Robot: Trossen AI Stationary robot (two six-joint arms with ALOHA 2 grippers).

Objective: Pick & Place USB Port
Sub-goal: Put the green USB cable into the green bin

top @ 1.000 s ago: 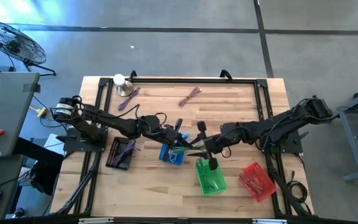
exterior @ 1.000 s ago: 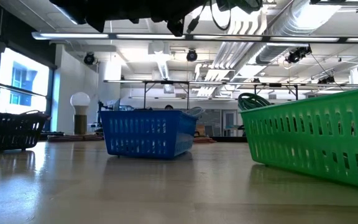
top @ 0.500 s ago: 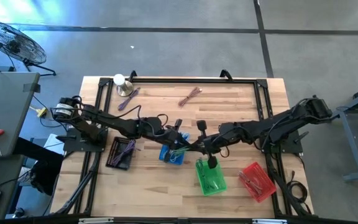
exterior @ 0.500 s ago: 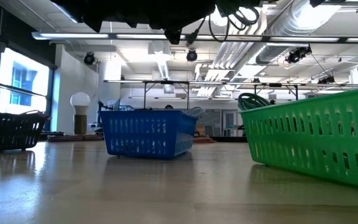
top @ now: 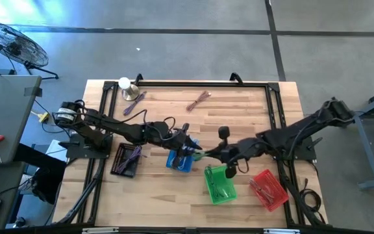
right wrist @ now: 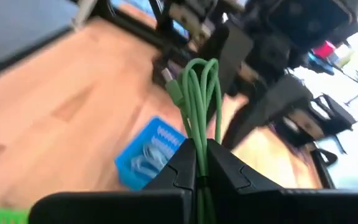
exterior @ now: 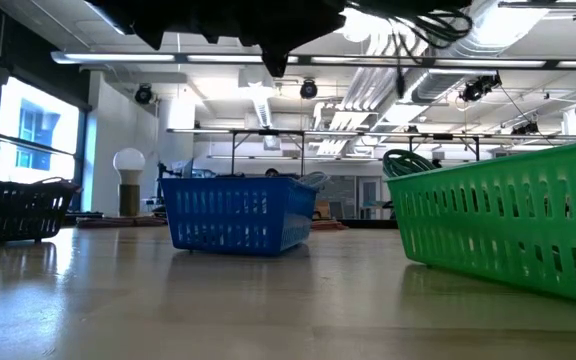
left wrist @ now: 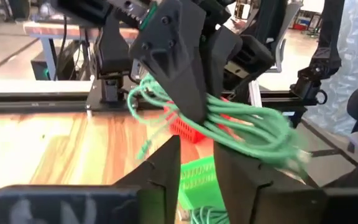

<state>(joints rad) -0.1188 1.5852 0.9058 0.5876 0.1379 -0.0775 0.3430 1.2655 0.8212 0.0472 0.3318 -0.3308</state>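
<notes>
A bundle of green cable hangs above the table between the blue basket and the green basket. My right gripper is shut on it; in the right wrist view the cable's loops stick out past the fingertips. My left gripper is over the blue basket, just left of the bundle. In the left wrist view its fingers stand apart with nothing between them, and the cable runs across just beyond them. I cannot tell whether it brushes them. My right gripper pinches the folded green cable bundle, several strands together, between its two fingers. The fingers come roughly level from the table's right side. The looped end sticks out beyond the fingertips, and the bundle is lifted clear of the table and baskets.
A black basket with purple cable sits at the left and a red basket at the near right. Loose cables and a small lamp lie near the far edge. A black frame runs around the table.
My right gripper has drawn back toward the table's right edge, carrying the green cable bundle away from my left gripper and toward the green basket. My left gripper has stayed over the blue basket.
</notes>
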